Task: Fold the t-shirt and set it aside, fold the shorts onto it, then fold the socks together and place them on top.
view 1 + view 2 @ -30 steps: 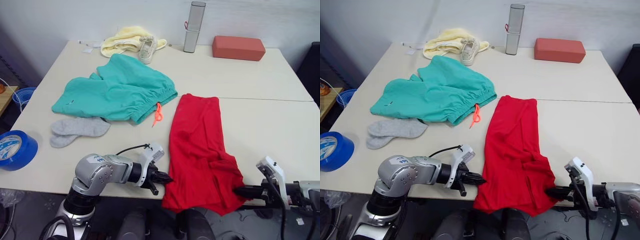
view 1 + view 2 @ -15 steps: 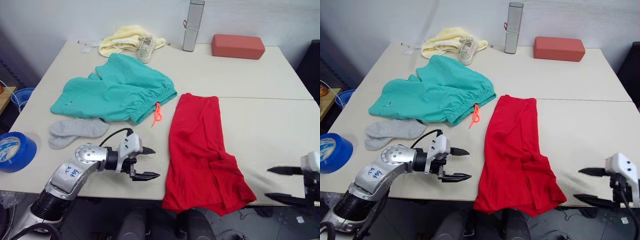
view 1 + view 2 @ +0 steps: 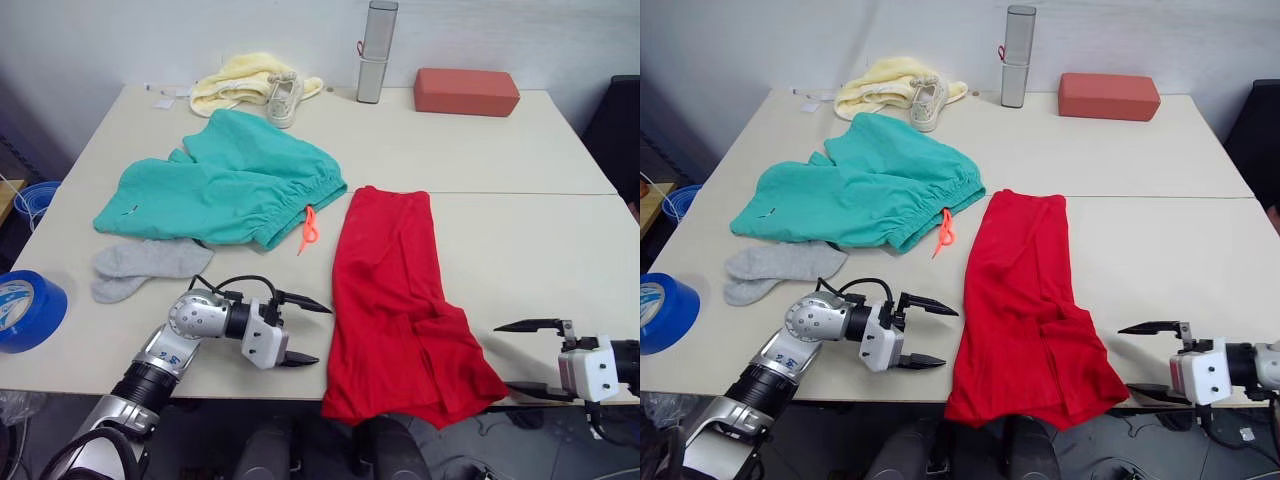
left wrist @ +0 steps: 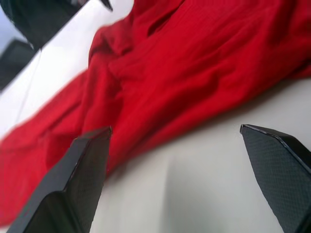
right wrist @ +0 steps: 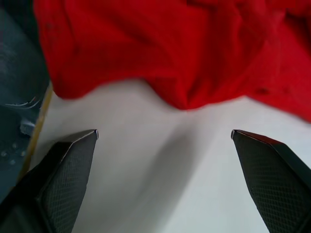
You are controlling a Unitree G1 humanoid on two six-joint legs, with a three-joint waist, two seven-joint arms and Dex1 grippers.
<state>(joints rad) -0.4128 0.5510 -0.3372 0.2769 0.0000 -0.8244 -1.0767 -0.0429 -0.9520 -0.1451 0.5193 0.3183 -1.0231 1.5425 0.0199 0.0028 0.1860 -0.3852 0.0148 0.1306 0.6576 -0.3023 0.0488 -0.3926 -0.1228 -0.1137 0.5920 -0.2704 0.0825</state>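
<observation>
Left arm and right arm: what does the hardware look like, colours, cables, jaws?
The left arm is silver-grey metal with round joints and a black ribbed lower section; a black cable loops over its wrist. The left gripper has a white housing with pointed black jaws. The right gripper looks the same: white block, thin black pointed jaws.

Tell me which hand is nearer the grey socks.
Left. The left hand sits open near the table's front edge, just right of the socks. The right hand is open at the far side of the red t-shirt.

Rumpled t-shirt (image 4: 160, 77), pale table (image 4: 194, 189), left end effector (image 4: 175, 141) open
</observation>
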